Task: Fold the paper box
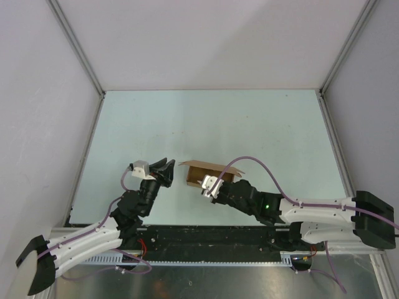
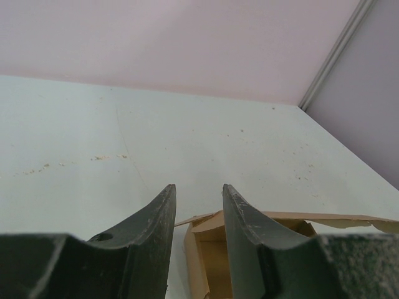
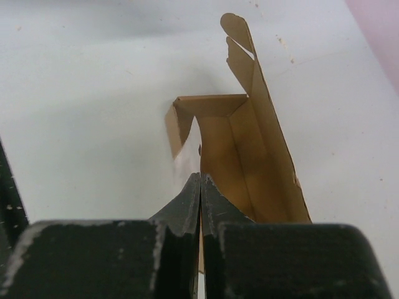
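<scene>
While the right jaws pinch shut on the near wall of the half-formed paper box (image 1: 197,170) in the middle of the worktop (image 1: 249,124), the left jaws hover part-open and empty beside its end, likely next to push a loose flap in.

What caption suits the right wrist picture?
Right tool pinching one wall of the partly folded, open paper box.

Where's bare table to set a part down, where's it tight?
Bare: far half of the table, from the paper box to the back wall; right of the box to the side wall. Tight: near centre, both jaws by the box.
</scene>
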